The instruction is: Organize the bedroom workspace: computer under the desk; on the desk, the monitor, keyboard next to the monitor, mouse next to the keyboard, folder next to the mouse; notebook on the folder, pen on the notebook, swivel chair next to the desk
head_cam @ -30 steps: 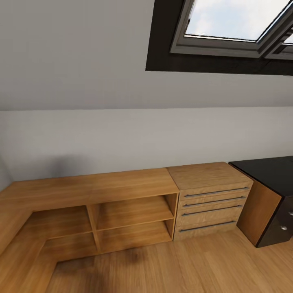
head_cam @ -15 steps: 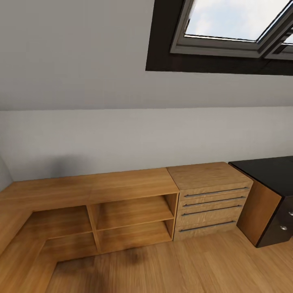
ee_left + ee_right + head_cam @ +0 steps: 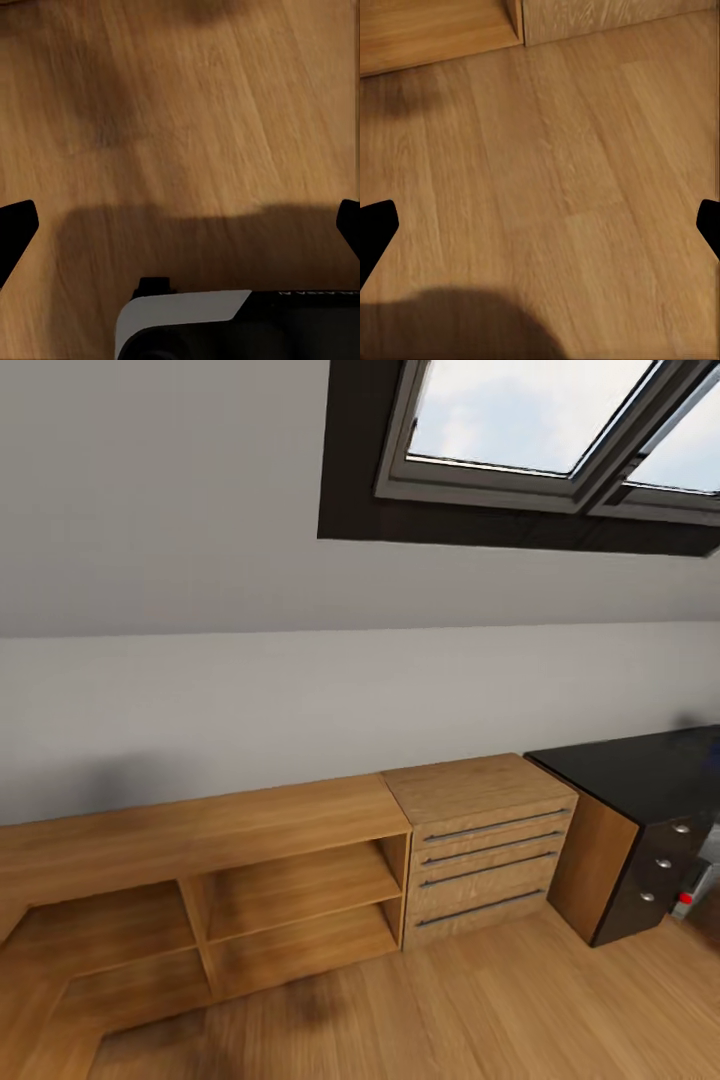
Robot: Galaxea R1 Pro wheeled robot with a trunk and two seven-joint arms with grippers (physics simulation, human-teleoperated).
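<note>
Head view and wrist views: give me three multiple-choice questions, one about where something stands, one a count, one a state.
1. Where is the drawer chest? A between the shelf unit and the black desk; B on top of the shelf unit; C under the desk.
2. How many handles has it? A two; B four; C six.
3. The left gripper is: A open; B shut on a pen; C shut on a mouse.
Answers: A, one neighbour on each side; B, four bars show; A, fingers wide apart over bare floor.

Light-wood shelving unit (image 3: 220,870) sits left along the far wall, light-wood drawer chest (image 3: 480,845) just right of it, then the glossy black desk (image 3: 640,800) far right.
</note>
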